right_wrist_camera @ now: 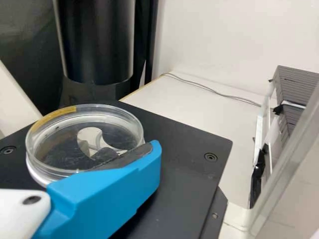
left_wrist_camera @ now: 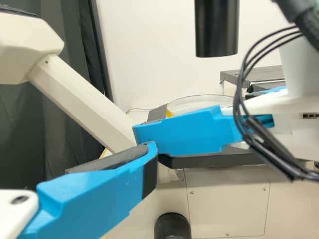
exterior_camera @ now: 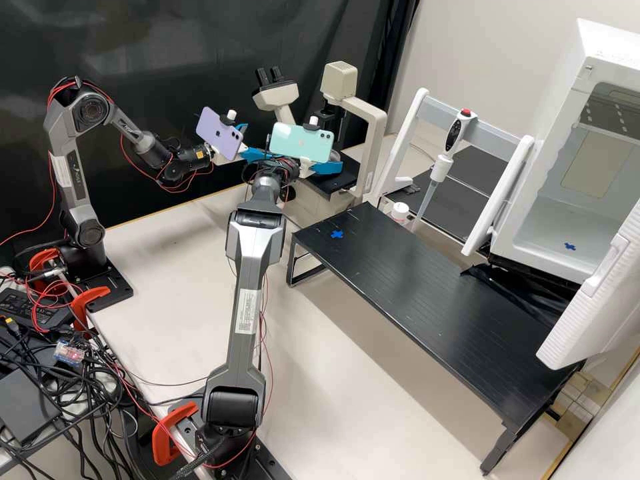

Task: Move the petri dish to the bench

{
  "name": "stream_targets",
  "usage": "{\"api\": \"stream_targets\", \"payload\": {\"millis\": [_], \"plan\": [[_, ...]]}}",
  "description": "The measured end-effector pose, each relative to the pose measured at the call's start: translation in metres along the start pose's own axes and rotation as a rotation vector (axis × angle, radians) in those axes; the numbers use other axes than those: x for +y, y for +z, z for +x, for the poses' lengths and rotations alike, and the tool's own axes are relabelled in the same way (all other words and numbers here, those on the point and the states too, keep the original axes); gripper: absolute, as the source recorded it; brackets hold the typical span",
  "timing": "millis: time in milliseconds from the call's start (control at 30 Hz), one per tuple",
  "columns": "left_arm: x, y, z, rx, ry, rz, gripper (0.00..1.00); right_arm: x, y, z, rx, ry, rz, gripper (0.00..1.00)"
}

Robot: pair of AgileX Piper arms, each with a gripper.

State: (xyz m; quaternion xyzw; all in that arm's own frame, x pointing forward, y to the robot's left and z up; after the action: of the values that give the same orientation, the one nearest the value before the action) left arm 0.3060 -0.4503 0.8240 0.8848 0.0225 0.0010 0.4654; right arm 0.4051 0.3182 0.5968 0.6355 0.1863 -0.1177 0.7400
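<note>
Petri dish (right_wrist_camera: 65, 144) on the microscope stage (right_wrist_camera: 187, 154), right gripper (exterior_camera: 327, 167) at its rim

The bench (exterior_camera: 320, 400) has a pale top. Its curtain-side edge carries a wooden strip, with the black curtain (exterior_camera: 200, 60) behind; the bases of both arms stand along the adjoining edge, beside tangled cables (exterior_camera: 87, 393). Pale bench top stretches from these bases to a long black stand (exterior_camera: 433, 280), giving open room along the stand's near side. The microscope (exterior_camera: 377, 127) is near the stand's corner marked with a blue cross (exterior_camera: 337, 234). Beyond the stand's far edge are a white-capped bottle (exterior_camera: 399, 212) and an upright pipette (exterior_camera: 443, 160) at a white frame (exterior_camera: 403, 140). A white cabinet (exterior_camera: 607, 40) with its door open is at the stand's other end.

The dish has a yellowish strip on its rim; the right gripper covers part of its side, and whether they touch cannot be told. The left gripper (exterior_camera: 242, 127) is close by, beside the stage. The right gripper's jaws are closed; whether the left gripper's jaws are open or closed cannot be told.

A printed white label (exterior_camera: 247, 311) is on the right arm, and another (exterior_camera: 61, 171) on the left.
</note>
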Motion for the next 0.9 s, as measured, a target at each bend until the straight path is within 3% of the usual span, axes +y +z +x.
{"api": "stream_targets", "payload": {"millis": [900], "plan": [[0.0001,-0.0003,0.0,0.003,0.001,-0.003,1.0,-0.003,-0.0036,-0.0001,0.04,-0.033,-0.02,0.0]]}}
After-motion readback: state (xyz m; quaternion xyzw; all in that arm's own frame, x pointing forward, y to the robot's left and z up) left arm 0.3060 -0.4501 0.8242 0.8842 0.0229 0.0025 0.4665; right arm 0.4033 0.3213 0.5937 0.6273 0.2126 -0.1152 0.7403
